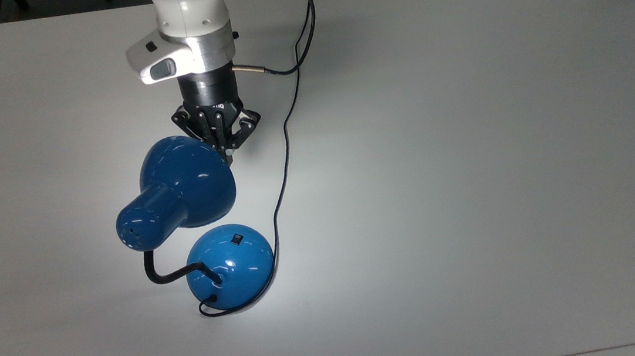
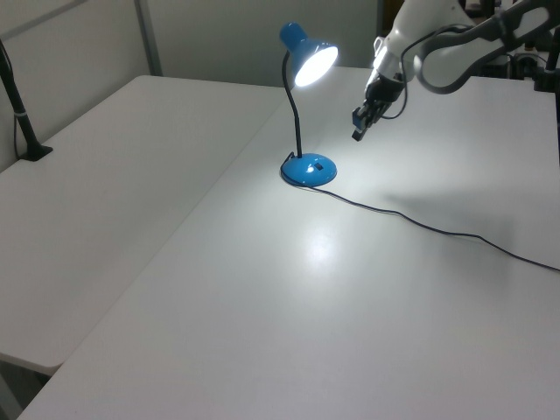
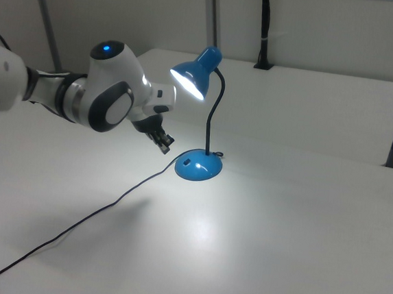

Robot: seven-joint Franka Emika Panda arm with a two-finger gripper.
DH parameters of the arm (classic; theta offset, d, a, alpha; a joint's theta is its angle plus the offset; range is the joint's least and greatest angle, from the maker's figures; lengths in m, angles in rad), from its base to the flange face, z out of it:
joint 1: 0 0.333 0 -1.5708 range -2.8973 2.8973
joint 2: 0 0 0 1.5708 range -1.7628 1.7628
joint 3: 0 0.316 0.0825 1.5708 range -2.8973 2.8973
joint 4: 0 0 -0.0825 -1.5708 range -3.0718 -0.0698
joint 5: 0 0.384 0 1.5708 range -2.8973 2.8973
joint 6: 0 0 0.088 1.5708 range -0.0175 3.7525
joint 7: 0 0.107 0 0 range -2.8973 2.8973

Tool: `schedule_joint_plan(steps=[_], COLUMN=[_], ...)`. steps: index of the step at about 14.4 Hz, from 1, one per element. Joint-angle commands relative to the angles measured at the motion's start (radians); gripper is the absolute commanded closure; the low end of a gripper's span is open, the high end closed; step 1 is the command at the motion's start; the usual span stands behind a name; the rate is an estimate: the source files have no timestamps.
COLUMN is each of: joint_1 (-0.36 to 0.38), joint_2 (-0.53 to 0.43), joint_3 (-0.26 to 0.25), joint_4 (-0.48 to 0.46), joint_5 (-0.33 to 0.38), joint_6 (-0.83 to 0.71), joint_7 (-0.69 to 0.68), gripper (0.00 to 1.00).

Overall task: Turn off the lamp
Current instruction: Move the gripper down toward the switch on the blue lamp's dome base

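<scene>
**Lamp lit, gripper beside its shade**

The blue desk lamp stands lit on the white table, well in from every edge, its small black switch on the dome base. In the top view its shade hides the gripper's tip. The gripper hangs above the table just beside the shade, fingers pressed together, gripping nothing. The thin black cord runs from the base to the table's far edge in the top view. Writing on the gripper body is illegible.
</scene>
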Motion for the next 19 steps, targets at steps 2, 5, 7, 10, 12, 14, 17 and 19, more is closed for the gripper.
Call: schedule_joint_plan(steps=[2,5,7,10,12,14,17,19], joint_1=[0.004,0.020,0.027,0.033,0.046,0.049,0.047,0.049], joint_2=[0.146,0.221,0.247,0.256,0.288,0.319,0.370,0.407], joint_3=[0.001,0.001,0.001,0.001,0.001,-0.001,-0.001,-0.001], joint_4=[0.142,0.196,0.217,0.224,0.254,0.283,0.340,0.369], joint_5=[-0.034,-0.133,-0.154,-0.156,-0.157,-0.159,-0.171,-0.176], joint_6=[-0.002,-0.004,-0.004,-0.002,-0.004,-0.004,-0.004,-0.004], joint_7=[0.126,0.226,0.266,0.278,0.298,0.309,0.309,0.312], gripper=[1.00,1.00,1.00,1.00,1.00,1.00,1.00,1.00])
